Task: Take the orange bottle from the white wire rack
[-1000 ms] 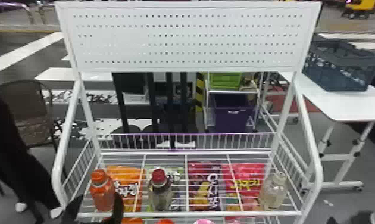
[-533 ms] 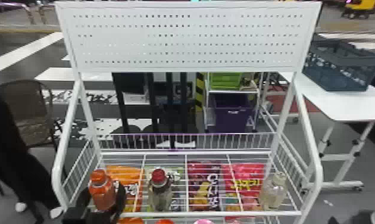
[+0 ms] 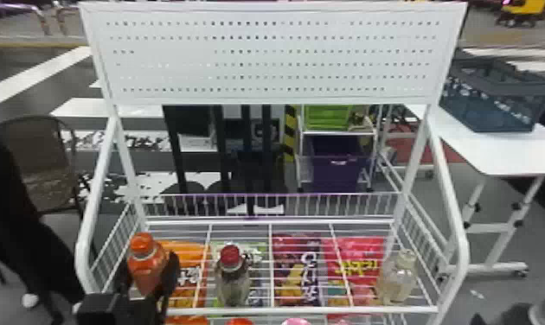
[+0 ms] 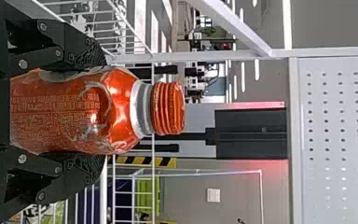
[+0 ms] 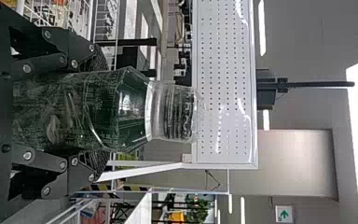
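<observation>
Orange plastic here: the bottle [image 3: 144, 270]'s at the front left corner of the rack [image 3: 306, 310], left gripper [image 4: 100, 110] fingers [image 4: 81, 49] clamped across its body. Probably full, weighty, slick; walls may flex, so grip below the shoulder. Beyond the rack's front right, right gripper [image 5: 103, 112] pinches a clear bottle [image 5: 81, 109].

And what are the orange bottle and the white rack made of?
The orange bottle looks like smooth, shiny plastic, because light glints off its rounded shoulder; glass isn't ruled out. The white rack is probably metal with a smooth white coating: it has thin, straight wires and round rails.
</observation>
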